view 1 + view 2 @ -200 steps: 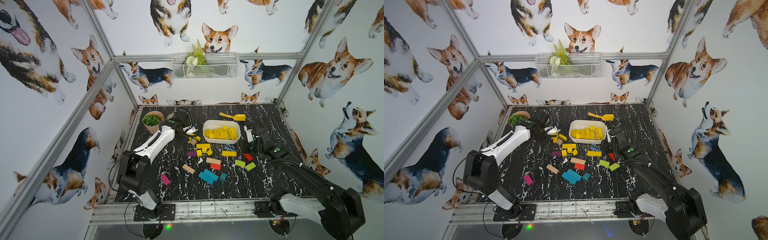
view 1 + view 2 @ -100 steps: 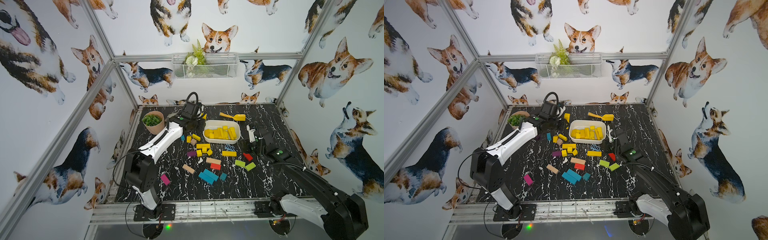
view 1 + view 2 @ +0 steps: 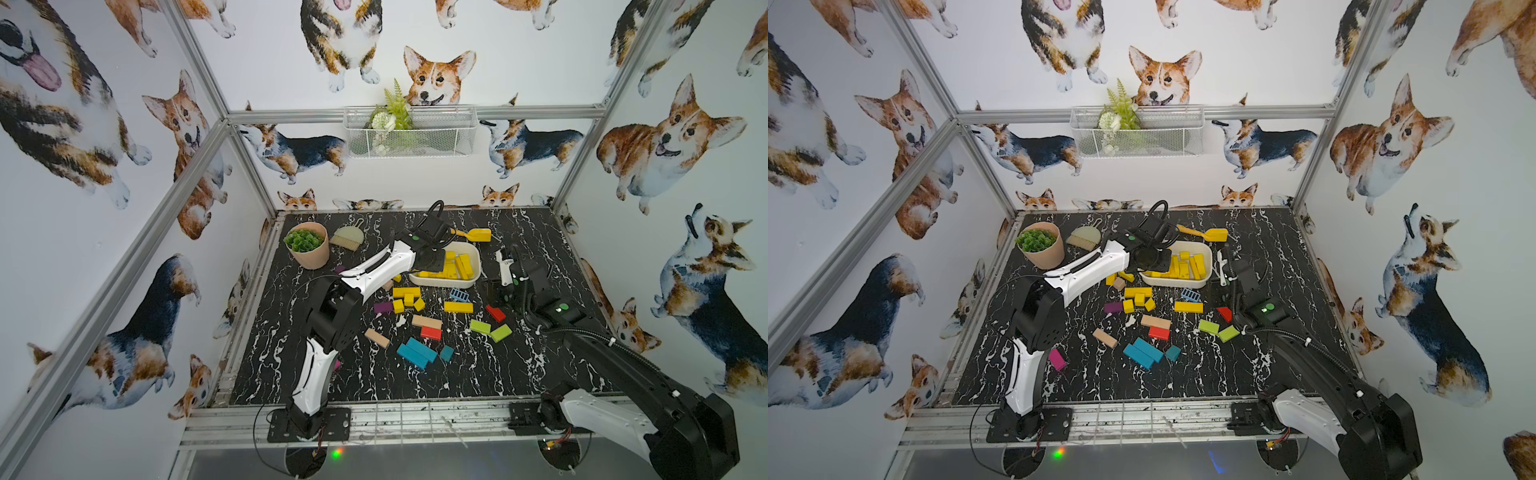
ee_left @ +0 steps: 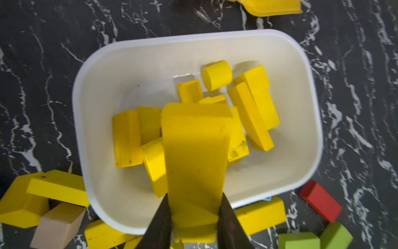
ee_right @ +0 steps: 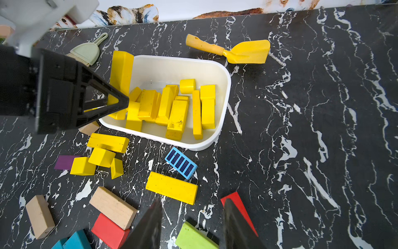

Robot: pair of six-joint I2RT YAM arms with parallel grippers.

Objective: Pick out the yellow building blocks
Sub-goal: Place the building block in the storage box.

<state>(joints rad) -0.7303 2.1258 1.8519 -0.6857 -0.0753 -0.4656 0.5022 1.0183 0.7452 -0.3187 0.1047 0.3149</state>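
Two arms over black marbled table [image 3: 519, 374]. Far left: potted plant [image 3: 306, 249], with pale green hand brush [image 3: 348, 237] just to its right. Near left, by the left arm's base, magenta block [image 3: 1057, 359]. Just left of white tray [image 3: 444, 283], a couple of loose yellow pieces [image 4: 58, 187] beside a tan block [image 4: 58, 224]. Above the tray's left end, left gripper [image 4: 195, 207], jaws clamped on one end of a yellow bar [image 4: 193, 151], free end pointing up and toward the far side; contact with the pile impossible to tell. Inside the tray, most of the yellow building blocks [image 3: 455, 266], mainly bars lying side by side, plus short cylinder [image 4: 216, 75] toward the far wall. Just near of the tray, small yellow cluster [image 3: 406, 297] with purple block [image 3: 383, 307] at its left, then blue ridged piece [image 3: 459, 295] and yellow plank [image 3: 458, 307] lying flat to the right. Nearer still, two tan bars [image 3: 427, 321], red block [image 3: 430, 333] and teal blocks [image 3: 417, 352], then green blocks [image 3: 490, 330] and red wedge [image 3: 496, 313] further right. Far of the tray's right end and apart from it, yellow plastic shovel [image 3: 473, 235]. Right of the tray, right gripper [image 5: 193, 207] above the table near the plank and the wedge, jaws apart, nothing between them.
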